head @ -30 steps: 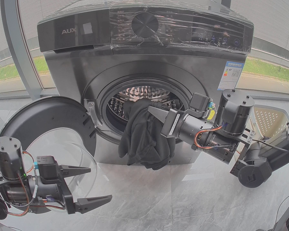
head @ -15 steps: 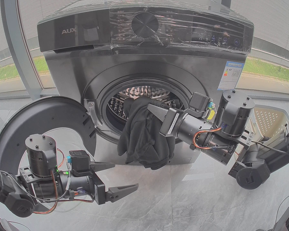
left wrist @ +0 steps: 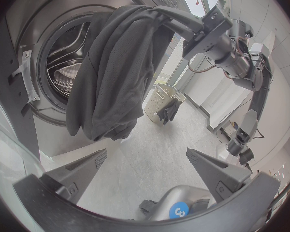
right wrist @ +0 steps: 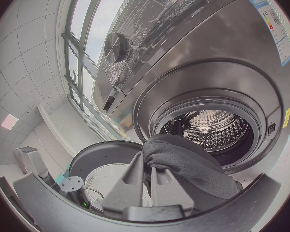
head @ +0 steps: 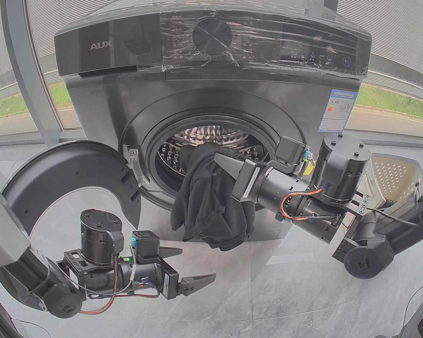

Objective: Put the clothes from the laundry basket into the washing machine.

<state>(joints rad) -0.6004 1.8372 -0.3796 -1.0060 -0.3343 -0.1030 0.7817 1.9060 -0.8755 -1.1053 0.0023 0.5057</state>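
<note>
Grey floor (head: 268,301) tiles are lying closest. Low over them, the left gripper (head: 197,263) is hanging with its two fingers spread wide, holding nothing. A bit farther on, the right gripper (head: 217,159) is pinching the top of a dark cloth (head: 211,203) tight between its closed fingers. This cloth is hanging in front of the washing machine (head: 127,99), right at the round opening. Its top is sitting at the rim, and its long bottom part is dangling outside, below the rim. The round door (head: 70,174) is standing wide open on the left. Behind the cloth, the shiny drum (head: 211,134) is looking empty as far as I can see. Off to the right, the laundry basket (head: 399,177) is sitting beside the machine. In the left wrist view, one more dark piece (left wrist: 168,111) is hanging over its edge.

To do this step well, I think the right arm should be pushing deep into the drum before letting go, so nothing is sliding back out. The open left gripper could be lifting the dangling end up over the rim.
</note>
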